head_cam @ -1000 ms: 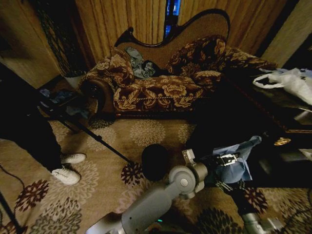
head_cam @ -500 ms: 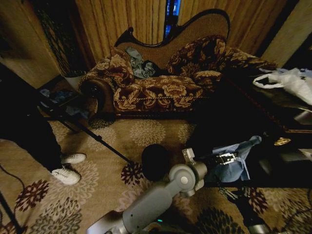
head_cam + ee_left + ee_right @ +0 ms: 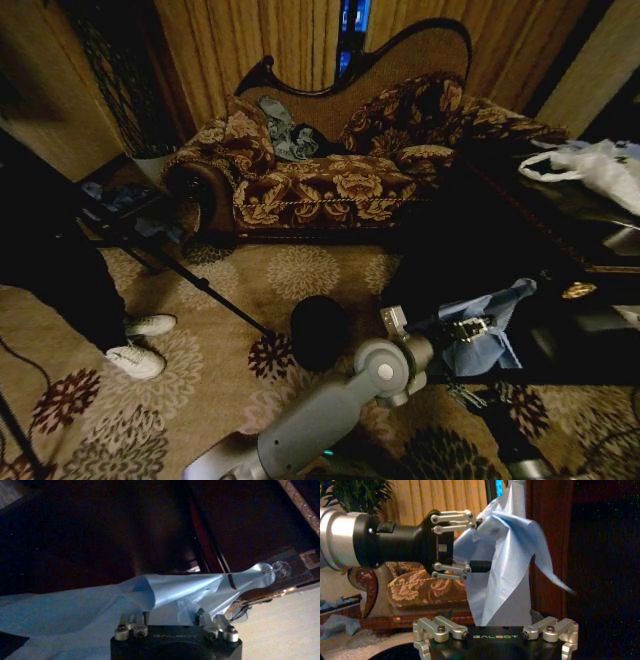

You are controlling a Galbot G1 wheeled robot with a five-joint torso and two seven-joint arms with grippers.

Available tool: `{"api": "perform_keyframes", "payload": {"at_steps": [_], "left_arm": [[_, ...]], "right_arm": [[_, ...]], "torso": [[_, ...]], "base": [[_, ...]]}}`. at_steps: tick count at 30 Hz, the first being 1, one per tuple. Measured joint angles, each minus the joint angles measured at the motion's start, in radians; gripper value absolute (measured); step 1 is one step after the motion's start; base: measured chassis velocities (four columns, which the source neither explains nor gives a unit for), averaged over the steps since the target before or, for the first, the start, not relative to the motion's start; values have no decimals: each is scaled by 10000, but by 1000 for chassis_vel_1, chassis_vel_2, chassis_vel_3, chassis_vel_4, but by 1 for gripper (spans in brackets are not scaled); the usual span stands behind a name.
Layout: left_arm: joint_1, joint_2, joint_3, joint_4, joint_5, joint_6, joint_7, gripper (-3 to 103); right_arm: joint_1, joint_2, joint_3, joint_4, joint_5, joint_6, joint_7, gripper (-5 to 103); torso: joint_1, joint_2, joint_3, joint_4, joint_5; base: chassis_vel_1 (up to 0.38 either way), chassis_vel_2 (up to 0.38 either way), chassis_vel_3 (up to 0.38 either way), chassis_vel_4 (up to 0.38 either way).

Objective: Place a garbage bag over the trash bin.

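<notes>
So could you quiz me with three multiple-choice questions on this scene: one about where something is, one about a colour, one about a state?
1. Where does the trash bin stand?
A. on the sofa
B. on the patterned carpet in front of the sofa
C. on the dark table

2. What colour is the garbage bag?
A. pale blue
B. black
C. red

3. What state is the garbage bag in?
A. already lining the bin
B. lying flat on the carpet
C. in the air at the left gripper

Answers:
1 B: the head view shows the bin on the floral carpet, in front of the sofa.
2 A: both wrist views show pale blue film.
3 C: the left gripper is closing on it, well apart from the bin.
</notes>
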Motion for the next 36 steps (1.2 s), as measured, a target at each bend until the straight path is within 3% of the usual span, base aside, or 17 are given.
{"api": "perform_keyframes", "payload": {"at_steps": [3,5,20,36], "left_arm": [[-37,-27,-1,7,1,-9,14,44],[-44,-30,-1,5,1,-12,15,44],[140,166,-105,-357,54,-57,34,2],[869,1198,-847,-1086,629,-82,170,0]], "right_arm": [[11,-1,3,-23,-13,1,0,100],[13,-8,7,-32,-13,2,0,100],[140,-22,14,-133,-168,-11,51,100],[247,-167,106,-316,-193,-95,252,100]], "torso": [[0,0,0,0,0],[0,0,0,0,0],[0,0,0,-1,-1],[0,0,0,-1,-1]], "base": [[0,0,0,0],[0,0,0,0],[0,0,0,0],[0,0,0,0]]}}
